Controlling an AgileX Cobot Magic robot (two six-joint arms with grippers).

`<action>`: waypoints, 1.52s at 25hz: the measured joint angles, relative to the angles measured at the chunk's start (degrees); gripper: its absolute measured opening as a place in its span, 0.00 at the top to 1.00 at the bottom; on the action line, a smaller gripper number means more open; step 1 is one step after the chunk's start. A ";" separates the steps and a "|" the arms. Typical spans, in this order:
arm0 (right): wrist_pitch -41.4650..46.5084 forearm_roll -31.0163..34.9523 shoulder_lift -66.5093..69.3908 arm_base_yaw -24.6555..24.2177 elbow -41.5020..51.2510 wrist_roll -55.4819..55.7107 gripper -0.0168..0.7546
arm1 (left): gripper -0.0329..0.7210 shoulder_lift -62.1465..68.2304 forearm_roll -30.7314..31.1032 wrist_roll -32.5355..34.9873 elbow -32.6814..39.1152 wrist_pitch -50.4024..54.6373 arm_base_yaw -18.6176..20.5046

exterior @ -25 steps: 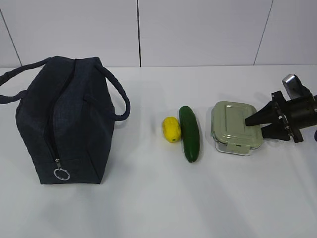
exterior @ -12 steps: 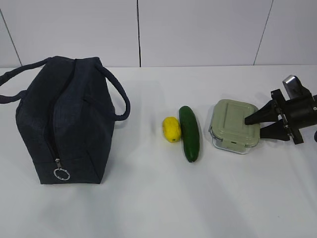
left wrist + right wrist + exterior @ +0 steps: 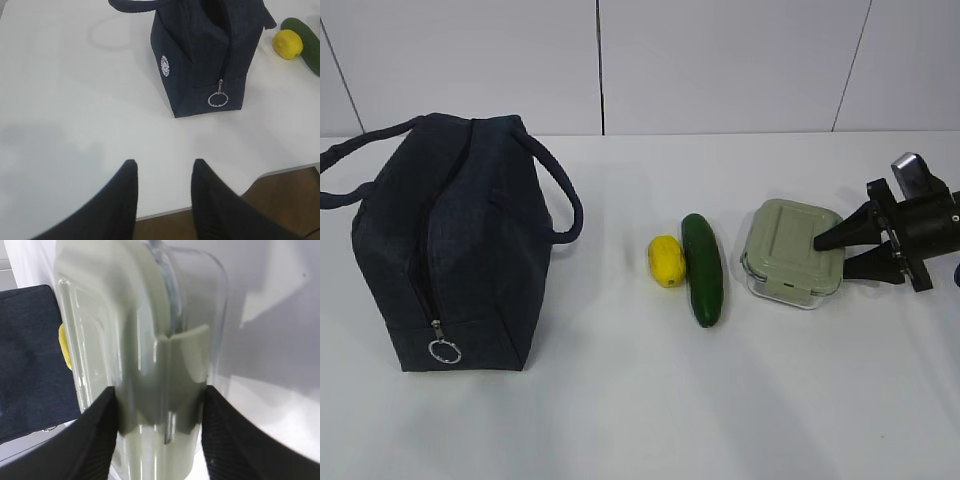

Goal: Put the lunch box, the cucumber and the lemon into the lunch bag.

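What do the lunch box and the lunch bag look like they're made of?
Lunch box: clear, glossy body, probably hard plastic or glass; matte sage-green lid looks plastic, with a moulded clip tab. Lunch bag: dark navy woven fabric, matte, soft folds; shiny ring pull looks metal.

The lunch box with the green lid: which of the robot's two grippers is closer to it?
The right. The right gripper has its fingers on either side of the lunch box. The left gripper is out of the exterior view; its own camera shows it near the table edge, in front of the lunch bag.
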 joint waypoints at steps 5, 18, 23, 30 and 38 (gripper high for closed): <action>-0.36 0.97 0.00 0.00 0.00 -1.41 0.49 | 0.64 0.00 0.00 0.00 0.00 0.00 0.00; -0.74 1.64 0.12 0.00 0.00 -1.30 0.49 | 0.64 0.00 -1.65 0.00 0.00 0.00 0.00; -0.74 1.64 0.12 0.12 0.00 -0.33 0.49 | 0.64 0.00 -1.65 0.00 0.00 0.00 0.00; -0.87 1.53 0.12 0.45 0.00 0.26 0.49 | 0.64 0.00 -1.65 0.00 0.00 0.00 0.00; -0.87 1.18 0.02 0.45 0.00 0.50 0.49 | 0.64 0.00 -1.65 0.00 0.00 -0.10 0.00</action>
